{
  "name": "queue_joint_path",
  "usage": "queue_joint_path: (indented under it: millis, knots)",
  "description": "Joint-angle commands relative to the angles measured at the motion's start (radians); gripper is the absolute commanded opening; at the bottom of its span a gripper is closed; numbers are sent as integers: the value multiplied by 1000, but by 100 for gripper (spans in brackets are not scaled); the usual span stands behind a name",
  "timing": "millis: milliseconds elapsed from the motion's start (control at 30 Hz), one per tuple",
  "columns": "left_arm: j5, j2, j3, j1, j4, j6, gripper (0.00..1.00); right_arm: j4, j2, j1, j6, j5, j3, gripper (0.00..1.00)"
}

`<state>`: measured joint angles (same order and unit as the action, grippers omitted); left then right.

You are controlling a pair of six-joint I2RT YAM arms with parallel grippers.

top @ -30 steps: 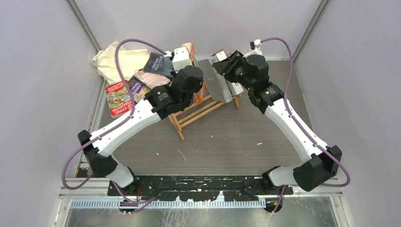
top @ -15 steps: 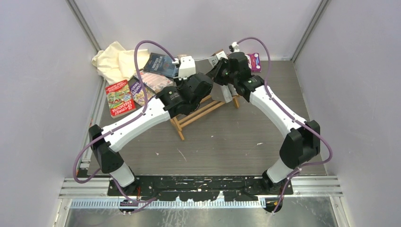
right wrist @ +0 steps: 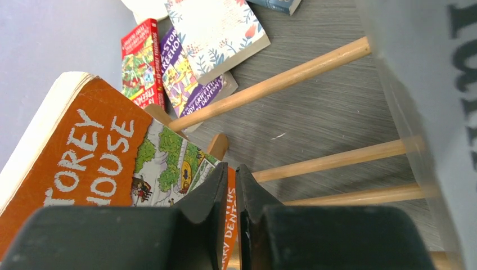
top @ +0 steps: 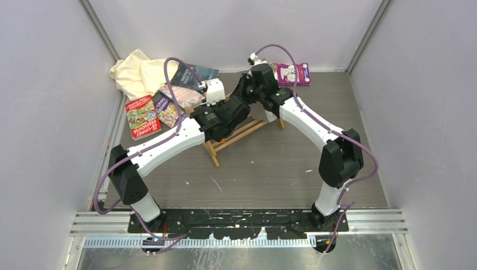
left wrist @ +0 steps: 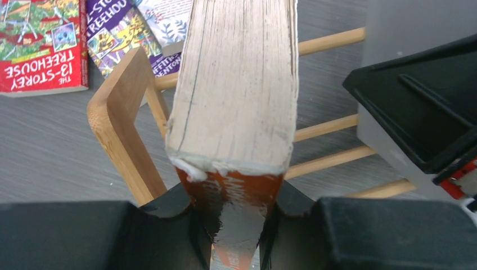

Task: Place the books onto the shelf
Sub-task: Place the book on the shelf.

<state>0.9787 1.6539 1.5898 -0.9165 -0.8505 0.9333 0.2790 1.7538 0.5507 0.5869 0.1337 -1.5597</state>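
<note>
Finds, in the left wrist view, the left gripper (left wrist: 233, 203) clamped on the orange book (left wrist: 236, 84), fingers parted only by the book's thickness, page block facing the lens. Places that book over the shelf (left wrist: 121, 126), just beside the wooden frame end and above the slats; cannot tell about contact with the slats. Notes to the right a grey book (left wrist: 399, 25) standing across the slats, with a black finger of the other arm in front of it. Finds, in the right wrist view alone, the right gripper (right wrist: 232, 171) drawn almost together, only a thin slit left, nothing seen clamped in it. Sees through that slit a strip of orange spine, to its left the orange cover with white lettering, and close on its right the grey cover with the slats running up to it. Cannot make out either claw's fingers or the orange book under the wrists in the top view. Gains there the wider layout instead: a red-green book (top: 140, 117), a purple book (top: 165, 108), a floral book (top: 183, 97) and a dark blue book (top: 194, 75) lying on the table (top: 270, 169) left of the shelf. Also records a cream cloth (top: 138, 73) in the far left corner and a violet book (top: 292, 73) by the back wall, well apart from the shelf.
</note>
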Motion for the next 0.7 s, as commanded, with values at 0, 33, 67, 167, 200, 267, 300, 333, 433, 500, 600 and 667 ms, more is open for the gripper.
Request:
queue_joint_path:
  millis: [0, 33, 67, 167, 200, 267, 300, 333, 433, 500, 600, 667]
  knots:
    - [47, -29, -25, 31, 14, 105, 0, -1, 30, 20, -72, 17, -70, 16]
    - [43, -31, -34, 36, 14, 115, 0, 2, 38, 25, -80, 16, -75, 16]
    - [38, -31, -41, 43, 14, 125, 0, 7, 47, 32, -91, 15, -80, 16]
    - [23, -29, -55, 57, 11, 148, 0, 26, 72, 54, -120, 4, -103, 16]
    - [20, -29, -60, 59, 9, 159, 0, 31, 80, 62, -129, -3, -111, 16]
    - [11, -26, -70, 65, 8, 177, 0, 40, 100, 76, -144, -14, -124, 16]
    - [5, -26, -74, 69, 8, 185, 0, 44, 107, 81, -150, -18, -128, 16]
    - [-1, -26, -80, 73, 9, 191, 0, 43, 113, 85, -154, -23, -129, 16]
    - [-13, -26, -91, 78, 9, 205, 0, 43, 126, 95, -166, -37, -123, 16]
    - [-17, -25, -92, 80, -1, 220, 0, 32, 131, 98, -169, -42, -111, 15]
    - [-37, -25, -96, 82, -7, 238, 0, 22, 142, 102, -178, -44, -97, 15]
    - [-45, -23, -96, 83, -18, 254, 0, 15, 147, 108, -182, -46, -89, 16]
